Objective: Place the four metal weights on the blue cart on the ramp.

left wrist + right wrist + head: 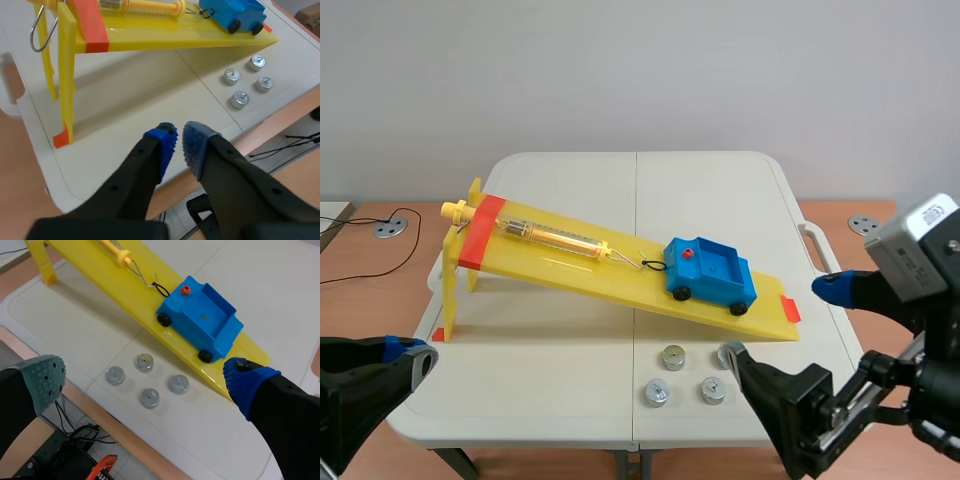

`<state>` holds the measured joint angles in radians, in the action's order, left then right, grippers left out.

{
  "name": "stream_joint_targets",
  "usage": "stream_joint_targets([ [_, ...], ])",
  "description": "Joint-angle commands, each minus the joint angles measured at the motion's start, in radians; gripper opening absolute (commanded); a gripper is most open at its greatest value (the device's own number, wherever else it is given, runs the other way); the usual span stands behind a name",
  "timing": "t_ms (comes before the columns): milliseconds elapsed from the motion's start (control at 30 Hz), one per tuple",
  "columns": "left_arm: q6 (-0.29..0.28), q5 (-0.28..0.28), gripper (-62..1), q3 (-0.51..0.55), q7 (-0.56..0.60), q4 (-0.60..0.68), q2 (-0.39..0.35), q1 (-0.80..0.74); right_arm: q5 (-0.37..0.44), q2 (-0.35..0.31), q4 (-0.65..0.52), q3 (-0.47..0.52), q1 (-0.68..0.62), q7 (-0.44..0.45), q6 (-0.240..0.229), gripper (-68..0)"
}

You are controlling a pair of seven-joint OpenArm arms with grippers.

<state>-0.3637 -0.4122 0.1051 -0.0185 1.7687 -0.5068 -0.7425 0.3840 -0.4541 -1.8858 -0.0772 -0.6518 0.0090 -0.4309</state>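
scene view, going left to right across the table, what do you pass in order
left gripper → ramp's tall leg → spring scale → blue cart → right gripper; the metal weights overlap the cart sideways, so left out

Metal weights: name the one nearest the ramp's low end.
The weight in the pair beside the ramp, by the blue cart's downhill wheel; the rest lie farther off.

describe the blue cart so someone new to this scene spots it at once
Find the long yellow ramp on the white table. Near its low end sits the blue cart, open-topped on black wheels. Unlike the four round metal weights beside the ramp, it is boxy with a red knob.
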Motion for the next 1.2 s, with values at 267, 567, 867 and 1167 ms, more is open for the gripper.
stream_joint_targets([
  [267, 0.002, -0.01, -57.7, 0.008, 0.044, 0.03, -0.001, -0.002, 0.009, 0.018, 0.026, -0.049, 0.045, 0.039, -0.004, -1.7],
  [567, 0.002, -0.011, -57.7, 0.008, 0.044, 0.03, -0.001, -0.002, -0.012, 0.089, 0.08, -0.073, 0.101, 0.011, -0.004, -8.9],
  [867, 0.002, -0.011, -57.7, 0.008, 0.045, 0.03, -0.001, -0.002, -0.042, 0.133, 0.167, -0.115, 0.173, 0.004, -0.003, -20.0],
  [1167, 0.002, -0.011, -57.7, 0.008, 0.048, 0.03, -0.001, -0.002, -0.097, 0.186, 0.257, -0.134, 0.254, 0.0, -0.004, -28.3],
])
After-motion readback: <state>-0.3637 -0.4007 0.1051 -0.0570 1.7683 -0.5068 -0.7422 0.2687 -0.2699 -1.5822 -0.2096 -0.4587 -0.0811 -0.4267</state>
